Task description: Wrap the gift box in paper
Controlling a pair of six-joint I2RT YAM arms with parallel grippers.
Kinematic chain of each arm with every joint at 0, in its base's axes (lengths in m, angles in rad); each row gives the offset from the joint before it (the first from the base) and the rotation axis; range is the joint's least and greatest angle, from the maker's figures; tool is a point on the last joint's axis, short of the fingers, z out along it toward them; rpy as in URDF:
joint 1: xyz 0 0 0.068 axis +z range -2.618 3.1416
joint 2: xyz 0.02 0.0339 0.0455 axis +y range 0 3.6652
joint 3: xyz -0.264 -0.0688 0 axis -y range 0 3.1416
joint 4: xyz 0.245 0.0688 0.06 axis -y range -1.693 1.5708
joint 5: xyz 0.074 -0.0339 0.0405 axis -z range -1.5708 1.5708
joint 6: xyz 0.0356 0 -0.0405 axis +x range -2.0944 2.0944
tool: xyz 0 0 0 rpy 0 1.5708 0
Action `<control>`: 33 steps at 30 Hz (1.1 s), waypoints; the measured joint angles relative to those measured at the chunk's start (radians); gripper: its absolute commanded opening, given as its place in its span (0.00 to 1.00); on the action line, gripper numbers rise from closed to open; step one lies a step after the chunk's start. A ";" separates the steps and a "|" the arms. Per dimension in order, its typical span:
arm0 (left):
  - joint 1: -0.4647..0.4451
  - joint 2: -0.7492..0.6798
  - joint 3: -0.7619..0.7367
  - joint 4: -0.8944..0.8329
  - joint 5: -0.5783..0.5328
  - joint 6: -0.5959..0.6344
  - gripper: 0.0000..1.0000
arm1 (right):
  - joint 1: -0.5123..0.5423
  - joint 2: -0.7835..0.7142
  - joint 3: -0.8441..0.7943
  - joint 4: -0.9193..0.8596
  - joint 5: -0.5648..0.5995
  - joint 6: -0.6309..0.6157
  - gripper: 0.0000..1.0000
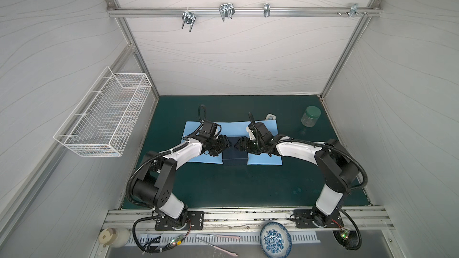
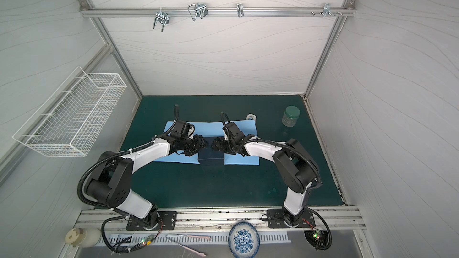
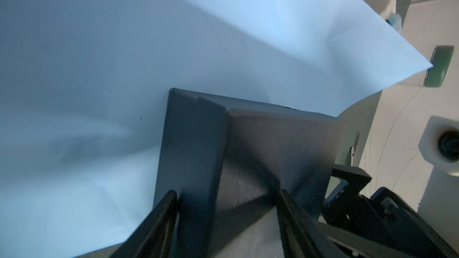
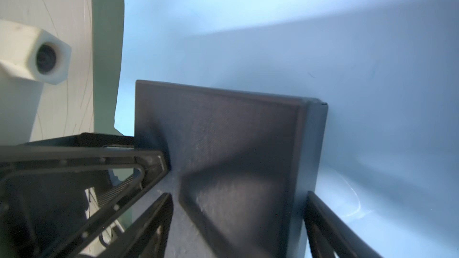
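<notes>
The dark navy gift box (image 1: 235, 158) stands at the middle of the paper's near edge in both top views, slightly over that edge. The light blue paper (image 1: 192, 130) lies flat on the mat, spread to both sides of the box (image 2: 210, 158). My left gripper (image 1: 229, 145) and right gripper (image 1: 237, 143) face each other, tips nearly meeting over the box's far part. In the left wrist view the left gripper (image 3: 227, 194) is open, one finger by the box's (image 3: 273, 140) side wall, one over its top. The right gripper (image 4: 238, 194) is open over the box (image 4: 223, 125) too.
Behind the paper's far right corner sits a white tape dispenser (image 1: 270, 116). A clear jar with a green lid (image 1: 311, 116) stands at the back right of the dark green mat (image 1: 223, 189). A white wire basket (image 1: 104, 112) hangs on the left wall.
</notes>
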 measured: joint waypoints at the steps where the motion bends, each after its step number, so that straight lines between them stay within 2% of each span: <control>1: 0.010 0.014 0.013 0.004 0.004 0.001 0.67 | -0.003 0.013 0.014 0.000 0.000 -0.002 0.84; 9: 0.084 0.087 0.076 0.052 0.061 -0.001 0.74 | -0.051 0.076 0.098 0.006 -0.059 -0.029 0.94; 14: 0.119 0.059 0.062 0.074 0.082 -0.004 0.78 | -0.108 -0.017 -0.019 0.023 -0.102 -0.077 0.96; 19: 0.196 0.045 0.054 0.120 0.054 -0.003 0.75 | -0.187 -0.050 -0.102 0.032 -0.140 -0.107 0.90; 24: 0.228 0.190 0.143 0.120 0.021 0.017 0.70 | -0.226 -0.030 -0.113 0.034 -0.149 -0.134 0.81; 28: 0.235 0.260 0.152 0.108 0.002 0.028 0.65 | -0.232 -0.016 -0.129 0.033 -0.150 -0.140 0.74; 33: 0.242 0.234 0.047 0.234 0.028 0.004 0.57 | -0.249 -0.051 -0.231 0.077 -0.158 -0.124 0.64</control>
